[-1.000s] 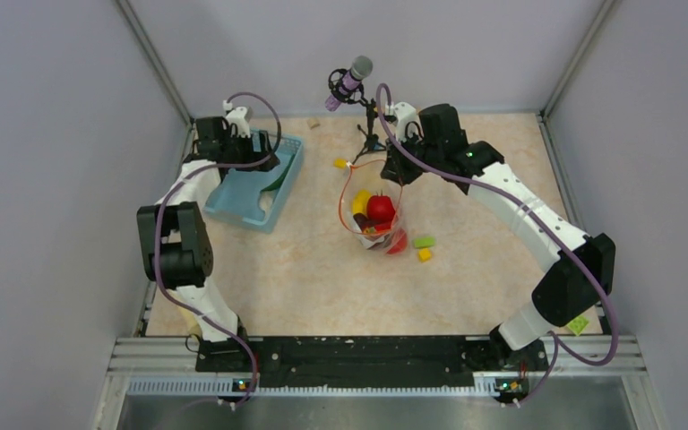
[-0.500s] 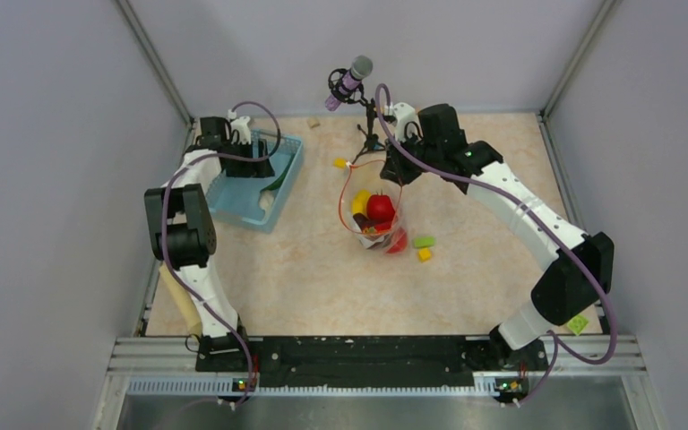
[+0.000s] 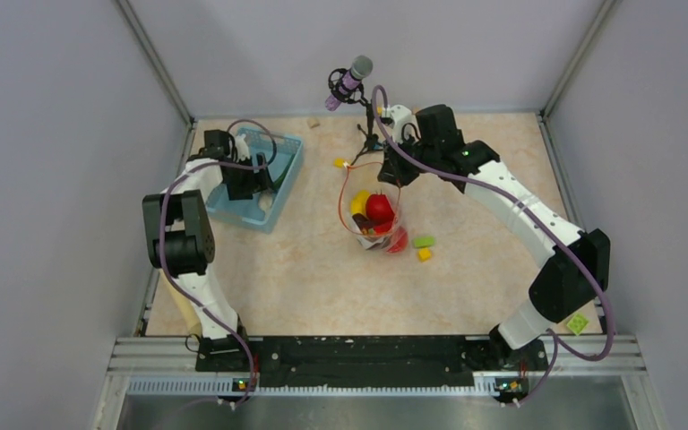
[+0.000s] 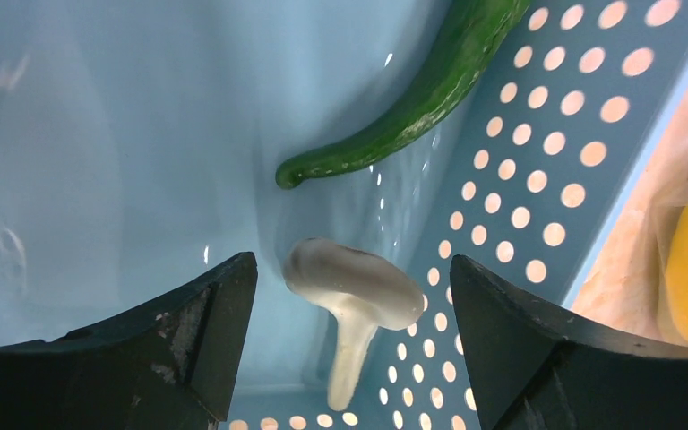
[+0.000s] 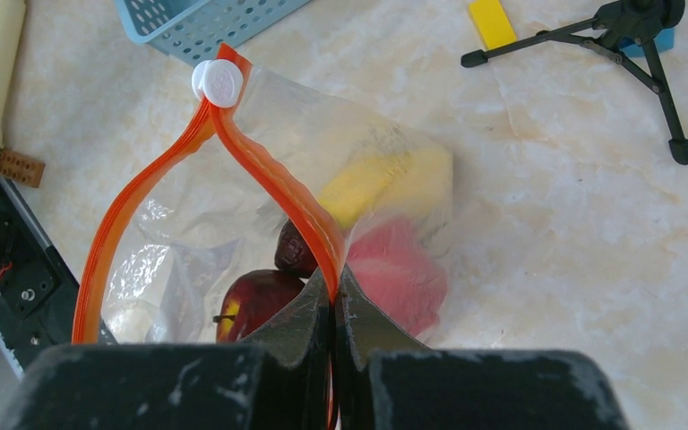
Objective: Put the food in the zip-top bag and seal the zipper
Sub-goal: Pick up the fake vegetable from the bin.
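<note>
Hovering wide open, empty, left gripper (image 4: pixel 351 262) straddled white toy mushroom (image 4: pixel 358 291) in light-blue perforated basket (image 4: pixel 537 161); right gripper (image 5: pixel 333 287) clamped shut on orange-red zipper strip (image 5: pixel 273 184), holding mouth of clear crinkly bag (image 5: pixel 358 143) open mid-table; likely risks: mushroom skidding against basket wall; strip slipping, mouth collapsing.

zip-top bag (image 5: pixel 170 242): clear crinkly plastic | basket (image 4: pixel 521 159): glossy perforated plastic | table (image 5: pixel 546 269): matt marbled
</note>
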Available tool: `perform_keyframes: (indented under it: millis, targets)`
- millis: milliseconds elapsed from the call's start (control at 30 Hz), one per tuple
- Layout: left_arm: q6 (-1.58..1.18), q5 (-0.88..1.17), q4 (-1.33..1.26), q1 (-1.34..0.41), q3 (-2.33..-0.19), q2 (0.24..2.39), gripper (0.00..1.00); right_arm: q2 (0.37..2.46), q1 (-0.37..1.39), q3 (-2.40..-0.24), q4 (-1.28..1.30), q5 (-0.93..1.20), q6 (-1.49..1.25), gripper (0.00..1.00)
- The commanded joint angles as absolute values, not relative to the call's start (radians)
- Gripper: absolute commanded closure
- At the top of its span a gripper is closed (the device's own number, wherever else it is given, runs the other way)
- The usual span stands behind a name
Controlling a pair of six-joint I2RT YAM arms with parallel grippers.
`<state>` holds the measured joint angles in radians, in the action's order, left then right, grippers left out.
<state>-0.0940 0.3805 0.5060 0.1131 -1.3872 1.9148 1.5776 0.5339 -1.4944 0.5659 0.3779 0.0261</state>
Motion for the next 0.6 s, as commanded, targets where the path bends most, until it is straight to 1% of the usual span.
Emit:
perform_keyframes:
  millis: [0,200,433,567]
  targets:
    - [-0.165,0.327,0.538,0.084,-1.362,1.871,0.17,1.571,0.54,-1.551,0.536,0.412,0.038,1.0]
    - [-0.186,0.285,0.572,0.051,-1.375,1.881,0.22,1.565,0.54,-1.55,0.536,0.406,0.037,1.0]
    - [-0.193,0.129,0.641,0.005,-1.409,1.906,0.35,1.564,0.54,-1.547,0.536,0.393,0.042,1.0]
    - [-0.204,0.092,0.671,0.004,-1.434,1.921,0.4,1.565,0.54,-1.547,0.537,0.386,0.043,1.0]
